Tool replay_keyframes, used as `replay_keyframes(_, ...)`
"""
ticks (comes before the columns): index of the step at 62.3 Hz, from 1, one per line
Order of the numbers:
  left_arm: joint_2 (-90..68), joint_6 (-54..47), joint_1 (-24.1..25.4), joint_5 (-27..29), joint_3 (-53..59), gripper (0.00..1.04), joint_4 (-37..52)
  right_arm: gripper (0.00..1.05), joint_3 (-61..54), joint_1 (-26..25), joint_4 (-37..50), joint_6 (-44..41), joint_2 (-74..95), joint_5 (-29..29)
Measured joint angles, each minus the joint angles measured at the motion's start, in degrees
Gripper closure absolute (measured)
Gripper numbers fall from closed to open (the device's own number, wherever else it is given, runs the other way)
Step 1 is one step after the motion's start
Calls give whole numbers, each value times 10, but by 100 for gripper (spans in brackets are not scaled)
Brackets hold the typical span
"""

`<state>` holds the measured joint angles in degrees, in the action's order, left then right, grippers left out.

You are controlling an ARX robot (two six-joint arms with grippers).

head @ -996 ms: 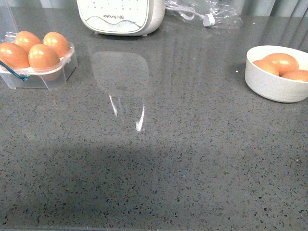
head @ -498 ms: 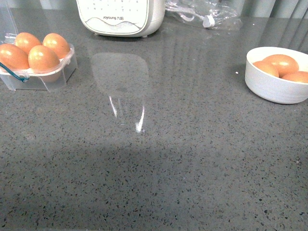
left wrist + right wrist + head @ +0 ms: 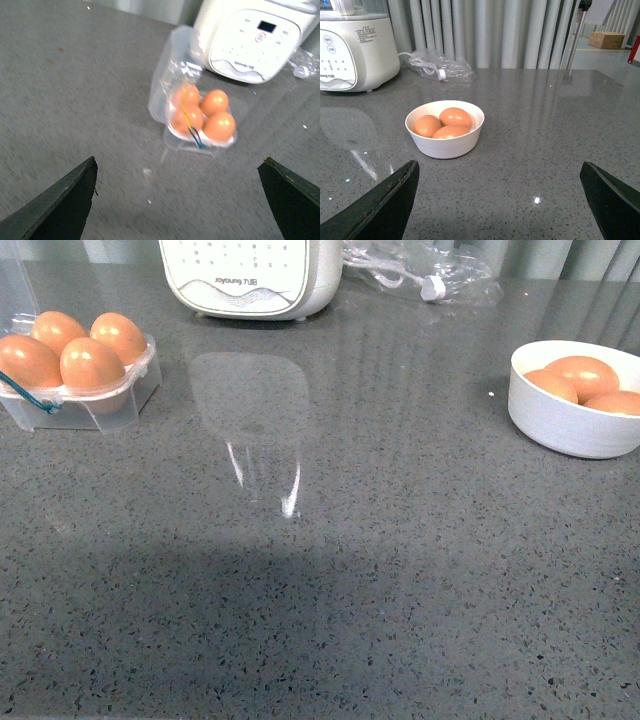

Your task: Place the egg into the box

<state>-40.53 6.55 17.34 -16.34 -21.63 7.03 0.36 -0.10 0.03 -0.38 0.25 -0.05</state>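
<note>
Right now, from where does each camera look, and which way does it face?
Front: on the body, facing ahead; box left, bowl right; no arm shows.
Left wrist: on the left arm, facing the box; open left jaws show.
Right wrist: on the right arm, facing the bowl; open right jaws show.
All three share the appliance.

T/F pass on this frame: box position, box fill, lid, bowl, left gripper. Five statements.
1. In the front view the box sits left of the white bowl. True.
2. One cup of the box is empty. False: all four hold eggs.
3. The bowl holds three eggs. True.
4. The left gripper holds an egg. False: its fingers are spread with nothing between them.
5. The box lid is closed. False: it stands open.
</note>
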Motion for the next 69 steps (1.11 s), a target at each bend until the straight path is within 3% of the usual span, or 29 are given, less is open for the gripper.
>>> replay_keyframes(9,-141,-45,84,-59,-75,7,74,7,0,0,0,0,0,0)
replay_keyframes(19,-258,-92,116,-63,-154,7,99,7,0,0,0,0,0,0)
replay_keyframes(37,-393,-122,80,-49,-238,7,106,7,0,0,0,0,0,0)
replay_keyframes(69,-462,-138,7,-22,-253,7,129,7,0,0,0,0,0,0)
